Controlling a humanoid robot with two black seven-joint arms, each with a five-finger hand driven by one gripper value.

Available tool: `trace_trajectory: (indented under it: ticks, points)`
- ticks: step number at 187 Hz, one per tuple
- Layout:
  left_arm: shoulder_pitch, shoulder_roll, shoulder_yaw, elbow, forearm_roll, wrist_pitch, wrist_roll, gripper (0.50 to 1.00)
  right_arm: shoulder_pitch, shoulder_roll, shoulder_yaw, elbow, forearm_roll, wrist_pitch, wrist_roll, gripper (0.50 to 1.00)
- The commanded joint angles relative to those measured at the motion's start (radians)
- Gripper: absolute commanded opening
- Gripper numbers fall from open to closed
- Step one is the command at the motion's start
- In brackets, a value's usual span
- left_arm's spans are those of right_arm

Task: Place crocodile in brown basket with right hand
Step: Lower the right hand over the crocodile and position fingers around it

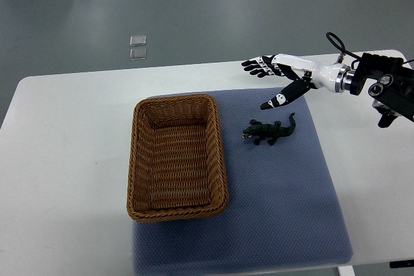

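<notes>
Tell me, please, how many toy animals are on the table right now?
1: a crocodile lies on the blue mat, just right of the brown basket and below the open right hand. The basket looks empty, so nothing seems hidden.

A: What lies around the crocodile (pixel 270 132)?
B: Bare blue mat (pixel 284 198) on every side; the basket (pixel 177 157) sits to its left, a strip of mat between them.
A: And above it?
B: The right hand (pixel 278 74) hovers up and to the right, fingers spread, thumb pointing down toward it, not touching.
A: Is the basket blocked?
B: Its top is open; only the woven walls stand in the way. The desk (pixel 58 159) around the mat is bare.
</notes>
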Motion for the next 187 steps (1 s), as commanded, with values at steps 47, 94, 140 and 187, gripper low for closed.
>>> trace_trajectory:
  ticks: [47,94,140,187]
  points:
    - [0.000,0.000,0.001,0.000,0.000,0.000,0.000,1.000,0.029,0.020,-0.017,0.000,-0.343,-0.012,0.150,0.926]
    - [0.000,0.000,0.001,0.000,0.000,0.000,0.000,1.000,0.103,0.035,-0.201,-0.002,-0.485,-0.157,0.150,0.926]
    - [0.000,0.000,0.001,0.000,0.000,0.000,0.000,1.000,0.189,0.043,-0.406,-0.017,-0.488,-0.273,0.150,0.926]
    - [0.000,0.000,0.001,-0.001,0.000,0.000,0.000,1.000,0.219,0.044,-0.482,-0.054,-0.516,-0.297,0.150,0.926]
